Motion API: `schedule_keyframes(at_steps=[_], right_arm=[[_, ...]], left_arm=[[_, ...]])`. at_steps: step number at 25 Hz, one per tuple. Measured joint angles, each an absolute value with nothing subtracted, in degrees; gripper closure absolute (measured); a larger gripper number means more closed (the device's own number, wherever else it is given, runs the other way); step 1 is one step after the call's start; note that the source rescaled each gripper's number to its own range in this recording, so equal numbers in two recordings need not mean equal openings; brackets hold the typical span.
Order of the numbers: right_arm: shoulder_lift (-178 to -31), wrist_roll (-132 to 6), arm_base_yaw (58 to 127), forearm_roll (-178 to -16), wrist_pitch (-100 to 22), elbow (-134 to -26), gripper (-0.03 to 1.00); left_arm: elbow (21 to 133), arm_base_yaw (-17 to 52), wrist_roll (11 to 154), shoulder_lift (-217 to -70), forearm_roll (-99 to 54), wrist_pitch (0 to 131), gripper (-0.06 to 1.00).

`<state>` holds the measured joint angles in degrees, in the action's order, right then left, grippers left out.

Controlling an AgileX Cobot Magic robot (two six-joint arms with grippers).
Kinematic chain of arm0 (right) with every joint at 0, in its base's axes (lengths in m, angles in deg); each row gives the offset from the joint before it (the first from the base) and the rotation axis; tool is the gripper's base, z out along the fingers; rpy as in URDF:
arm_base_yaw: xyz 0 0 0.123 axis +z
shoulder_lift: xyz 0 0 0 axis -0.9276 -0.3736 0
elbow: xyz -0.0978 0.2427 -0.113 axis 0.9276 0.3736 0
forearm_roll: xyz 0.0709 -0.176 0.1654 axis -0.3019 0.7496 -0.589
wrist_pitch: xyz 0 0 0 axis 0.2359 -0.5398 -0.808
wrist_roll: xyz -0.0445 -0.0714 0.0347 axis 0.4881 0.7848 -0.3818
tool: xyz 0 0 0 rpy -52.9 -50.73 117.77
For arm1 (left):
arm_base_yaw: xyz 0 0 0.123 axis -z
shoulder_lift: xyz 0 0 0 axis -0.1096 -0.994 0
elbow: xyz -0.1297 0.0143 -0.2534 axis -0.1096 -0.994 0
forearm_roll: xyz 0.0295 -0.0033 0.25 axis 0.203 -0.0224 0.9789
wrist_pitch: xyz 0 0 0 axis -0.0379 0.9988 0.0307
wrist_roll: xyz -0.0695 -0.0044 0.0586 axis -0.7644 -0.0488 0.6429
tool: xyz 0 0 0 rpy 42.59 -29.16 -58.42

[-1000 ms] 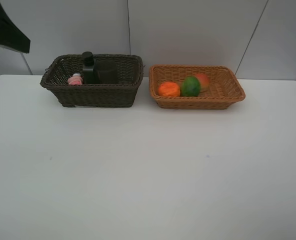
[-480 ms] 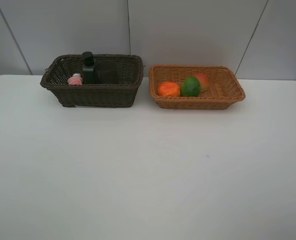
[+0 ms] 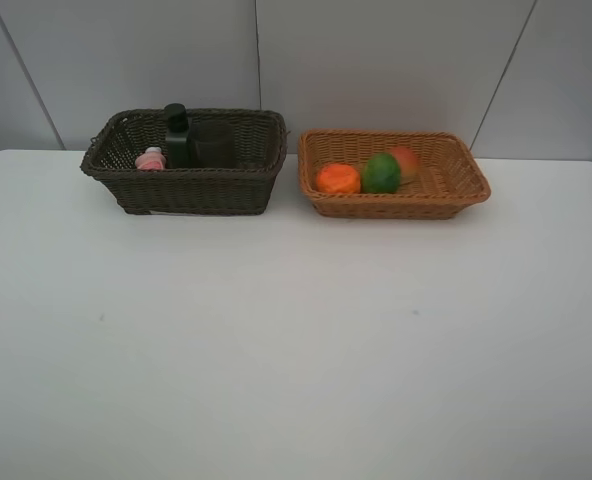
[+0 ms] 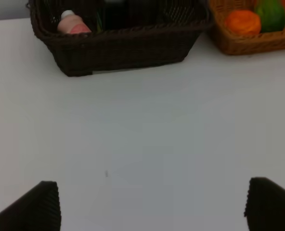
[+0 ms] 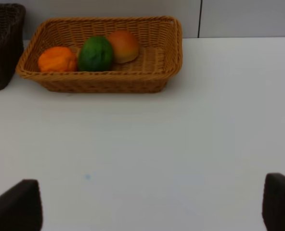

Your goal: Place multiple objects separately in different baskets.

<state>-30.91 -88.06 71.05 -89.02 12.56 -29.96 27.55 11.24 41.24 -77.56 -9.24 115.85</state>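
Exterior high view: you see a white table (image 3: 296, 340), matte, bare across the front and middle; grey panelled wall (image 3: 376, 60) behind w/ thin seams.
Room: nothing else shows beyond wall & tabletop.
Dark brown basket (image 3: 184, 160): far-left part of table, deep, rectangular; long axis runs left-right, parallel to the wall.
Tan basket (image 3: 393, 172): just beside the dark one on its right, small gap btwn them, shallower; long axis also left-right.
Dark basket contents: dark green pump bottle (image 3: 178, 136) upright, pump end up; small pink bottle (image 3: 151, 158) next to it on the left, white cap up; darker cup-like shape (image 3: 214, 144) to the right of the pump bottle, hard to make out.
Tan basket contents: orange tangerine (image 3: 338, 178) at left end, green round fruit (image 3: 381, 173) touching it, red-yellow peach (image 3: 405, 160) behind the green one, toward the wall.
Left gripper (image 4: 152, 204): over bare table in front of the dark basket, fingers spread wide, only two dark tips (image 4: 41, 209) at frame edge, nothing btwn them.
Right gripper (image 5: 152, 204): over bare table in front of the tan basket, fingers (image 5: 279, 202) spread wide apart, nothing held.
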Motion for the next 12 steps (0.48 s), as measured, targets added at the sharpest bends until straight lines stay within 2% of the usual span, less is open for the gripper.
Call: schedule_keyframes(at_steps=[7, 12], right_arm=[[-30.91, -88.06, 71.05, -89.02, 12.56, -29.96, 0.00], [-30.91, -88.06, 71.05, -89.02, 12.56, -29.96, 0.00]], left_arm=[[28.06, 11.24, 50.27, -76.78, -9.57, 124.15, -0.05], [28.06, 11.24, 50.02, -75.66, -8.64, 126.61, -0.05]])
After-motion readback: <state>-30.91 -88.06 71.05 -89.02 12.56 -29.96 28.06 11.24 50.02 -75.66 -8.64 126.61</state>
